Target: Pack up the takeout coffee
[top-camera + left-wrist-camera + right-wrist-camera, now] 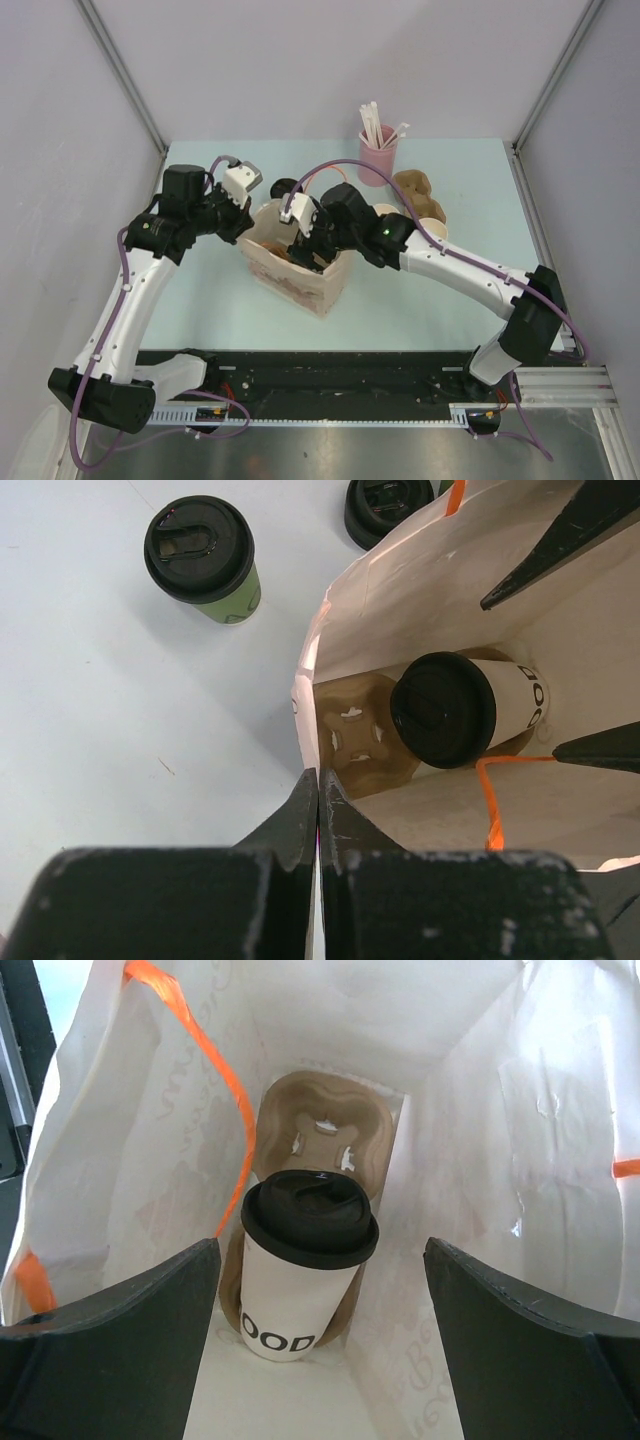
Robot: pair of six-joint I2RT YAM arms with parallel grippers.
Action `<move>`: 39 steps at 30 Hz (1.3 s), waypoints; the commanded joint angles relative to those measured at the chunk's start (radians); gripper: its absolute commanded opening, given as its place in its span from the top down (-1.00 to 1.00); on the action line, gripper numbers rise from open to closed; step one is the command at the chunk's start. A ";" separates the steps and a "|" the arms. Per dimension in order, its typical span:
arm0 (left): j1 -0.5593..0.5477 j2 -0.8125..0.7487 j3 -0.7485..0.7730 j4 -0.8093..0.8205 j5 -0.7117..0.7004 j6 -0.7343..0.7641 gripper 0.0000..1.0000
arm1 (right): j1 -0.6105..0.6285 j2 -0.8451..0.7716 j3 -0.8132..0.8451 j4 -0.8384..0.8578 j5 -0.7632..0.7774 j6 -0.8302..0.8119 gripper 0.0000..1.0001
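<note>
Left gripper [318, 815] pinching paper bag [400, 600] rim, right gripper [320, 1265] wide inside, flanking white cup [298, 1280], green cup [205, 560] outside

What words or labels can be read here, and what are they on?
"OOD": dark letters on the white cup; the rest of the word is hidden.
Faint print on the paper bag: too pale to read.
Dark mark on the green cup: too blurred to read.

Bags: one paper bag [318, 285] was there.
Cups with black lids: three were seen, a white cup [290, 1295], a green cup [228, 592], a third cup [385, 508] partly cut off.
Pink cups: one pink cup [377, 162].
Trays: one cup tray [325, 1140] lay inside.
</note>
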 commanded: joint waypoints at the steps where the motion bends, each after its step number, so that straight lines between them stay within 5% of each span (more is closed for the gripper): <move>1: -0.008 -0.023 0.020 0.035 -0.007 0.004 0.99 | -0.017 -0.011 -0.001 0.038 -0.007 0.071 -0.75; 19: -0.026 -0.051 0.050 0.046 -0.048 -0.047 0.99 | 0.102 -0.017 -0.007 0.089 0.200 0.182 -0.68; 32: -0.115 -0.135 0.059 0.032 -0.222 0.108 0.99 | 0.230 -0.081 -0.256 0.418 0.322 0.188 -0.67; 39: -0.275 -0.213 0.034 0.007 -0.355 0.257 0.99 | 0.285 -0.014 -0.348 0.601 0.346 0.200 -0.67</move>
